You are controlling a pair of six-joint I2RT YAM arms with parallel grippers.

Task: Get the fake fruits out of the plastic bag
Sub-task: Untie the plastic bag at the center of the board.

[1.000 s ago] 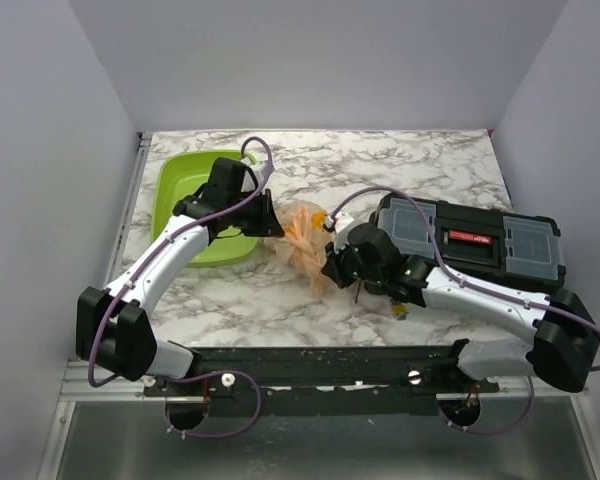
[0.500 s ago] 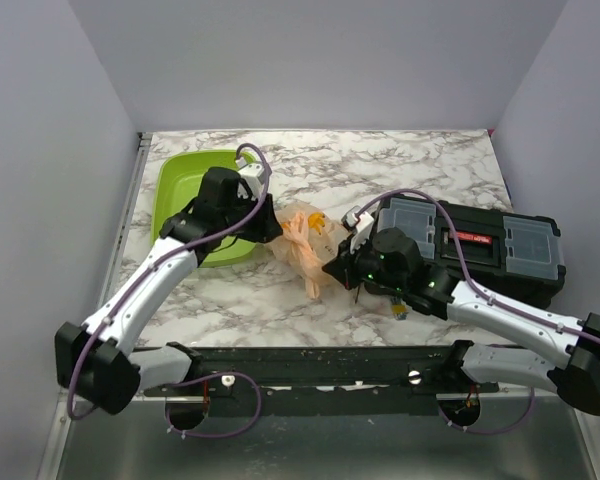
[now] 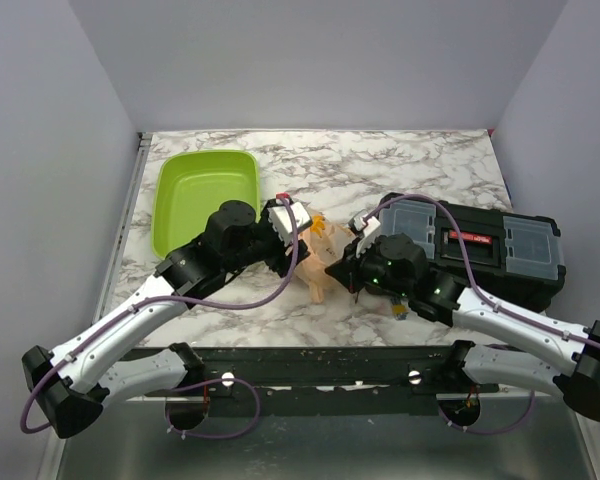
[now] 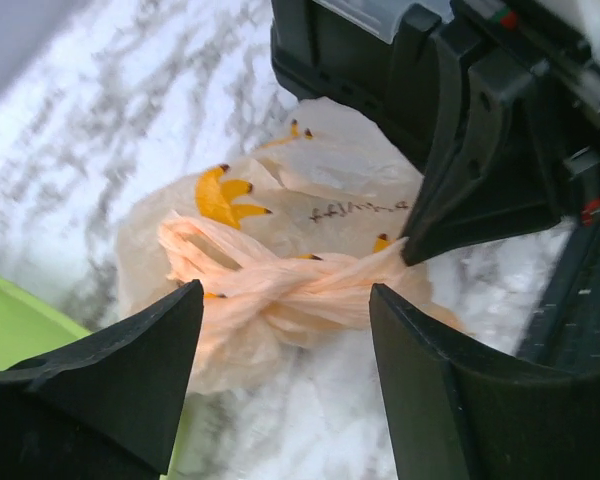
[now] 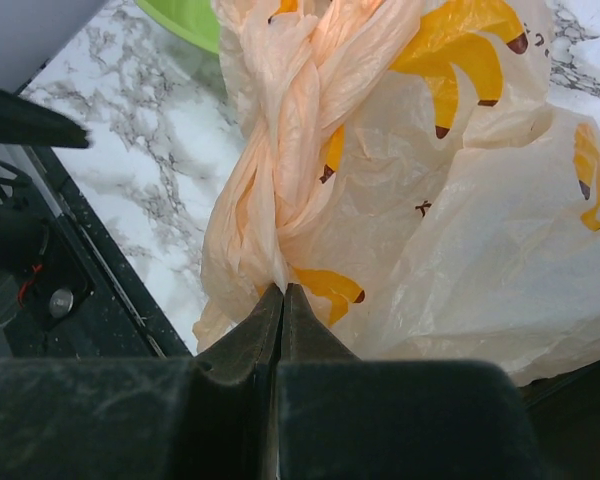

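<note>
The plastic bag (image 3: 318, 258) lies crumpled on the marble between the two arms, peach with orange fruit prints. Its handles (image 4: 280, 285) are twisted into a rope. My right gripper (image 5: 282, 292) is shut on the end of that twisted rope, seen as black fingers (image 4: 450, 200) in the left wrist view. My left gripper (image 4: 285, 292) is open just short of the twisted handles, with nothing between its fingers and touching nothing. In the top view it (image 3: 296, 248) sits at the bag's left side, with the right gripper (image 3: 338, 262) at the bag's right side. The fake fruits are hidden inside the bag.
A lime-green tray (image 3: 205, 195) stands at the back left, close behind the left gripper. A black toolbox with clear lid compartments (image 3: 480, 245) lies just to the right of the bag. The table's dark front rail (image 5: 90, 290) runs just below the bag.
My left gripper has opened, let go of the bag and risen and turned. The bag's held end has risen higher. The right gripper stays shut on the handles.
</note>
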